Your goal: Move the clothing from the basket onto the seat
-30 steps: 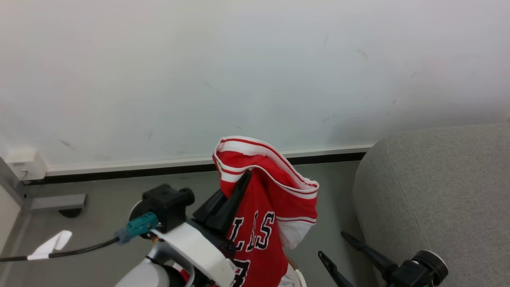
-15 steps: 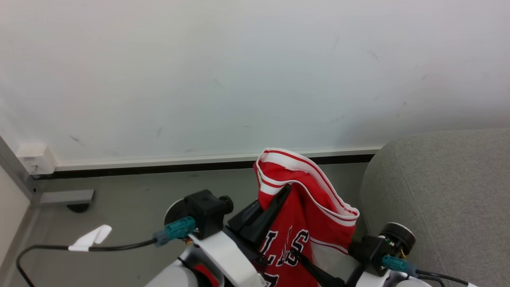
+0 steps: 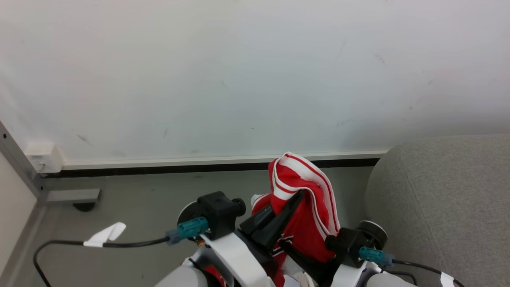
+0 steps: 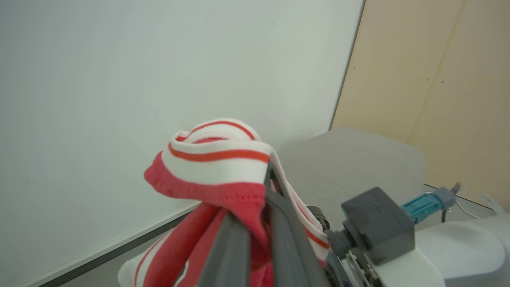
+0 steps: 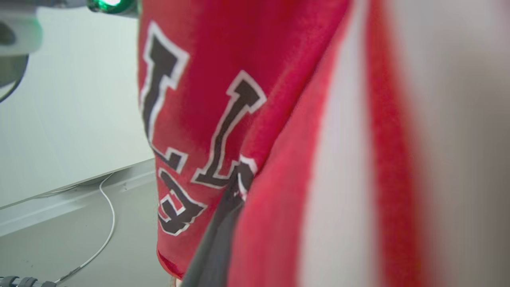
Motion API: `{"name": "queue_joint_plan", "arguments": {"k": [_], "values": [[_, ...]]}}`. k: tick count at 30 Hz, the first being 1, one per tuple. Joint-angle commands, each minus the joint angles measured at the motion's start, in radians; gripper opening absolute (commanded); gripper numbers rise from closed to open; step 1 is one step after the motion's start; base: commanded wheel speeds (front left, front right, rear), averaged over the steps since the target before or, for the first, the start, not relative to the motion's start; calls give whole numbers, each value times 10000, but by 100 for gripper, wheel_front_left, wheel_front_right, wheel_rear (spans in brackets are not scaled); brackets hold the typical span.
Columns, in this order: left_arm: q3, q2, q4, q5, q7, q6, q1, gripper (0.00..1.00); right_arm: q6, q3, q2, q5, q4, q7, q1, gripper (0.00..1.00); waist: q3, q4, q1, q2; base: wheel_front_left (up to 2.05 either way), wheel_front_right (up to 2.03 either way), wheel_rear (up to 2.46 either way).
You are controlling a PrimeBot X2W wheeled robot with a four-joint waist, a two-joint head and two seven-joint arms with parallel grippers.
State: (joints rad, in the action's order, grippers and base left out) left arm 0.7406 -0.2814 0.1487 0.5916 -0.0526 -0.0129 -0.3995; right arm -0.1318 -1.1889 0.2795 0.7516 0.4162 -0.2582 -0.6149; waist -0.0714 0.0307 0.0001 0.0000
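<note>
Left jaws clenched on jersey [image 3: 314,227] trim, held high, I reckon to keep it off the floor | right jaws in lower folds, grip I can't tell | jersey hangs beside seat [image 3: 438,207]

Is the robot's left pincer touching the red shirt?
Touching. The left wrist view shows the left pincer clamped shut on the red shirt, with cloth squeezed between its two dark fingers.

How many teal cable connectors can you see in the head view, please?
2. One teal connector sits at the left wrist, a black cable running left from it; the other is at the right wrist, next to the grey sofa. More could be hidden.
</note>
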Motion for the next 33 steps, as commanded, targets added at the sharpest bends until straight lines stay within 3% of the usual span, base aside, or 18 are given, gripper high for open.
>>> {"name": "queue_joint_plan", "arguments": {"k": [1,5,6,7,8,9,24,33], "values": [[-67,-56,-14,119,2,-53,-30,0,21,75,69,124,-50,-86,-200,0,5,-10,-1,0,0,0,0],[-177,-150,-126,100,88,-169,31,0,21,409,204,191,-354,-78,29,0,35,-76,-1,0,0,0,0],[-198,-174,-169,70,89,-206,55,10,21,509,243,194,-437,-81,103,0,39,-100,-1,0,0,0,0],[-210,-186,-211,52,111,-240,82,44,21,613,269,208,-508,-82,173,0,51,-122,-1,0,0,0,0],[-231,-200,-272,48,131,-286,110,90,21,692,293,207,-557,-81,236,0,70,-146,-1,0,0,0,0],[-244,-210,-345,64,117,-300,137,100,21,786,318,217,-591,-82,292,0,87,-166,-1,0,0,0,0],[-183,-246,-1245,-187,883,-357,399,100,21,1802,914,578,-761,-79,648,0,258,-474,-1,0,0,0,0],[-35,-217,-1382,-189,1011,-281,475,100,21,2450,1291,360,-919,-78,618,0,377,-1184,-1,0,0,0,0]]}}
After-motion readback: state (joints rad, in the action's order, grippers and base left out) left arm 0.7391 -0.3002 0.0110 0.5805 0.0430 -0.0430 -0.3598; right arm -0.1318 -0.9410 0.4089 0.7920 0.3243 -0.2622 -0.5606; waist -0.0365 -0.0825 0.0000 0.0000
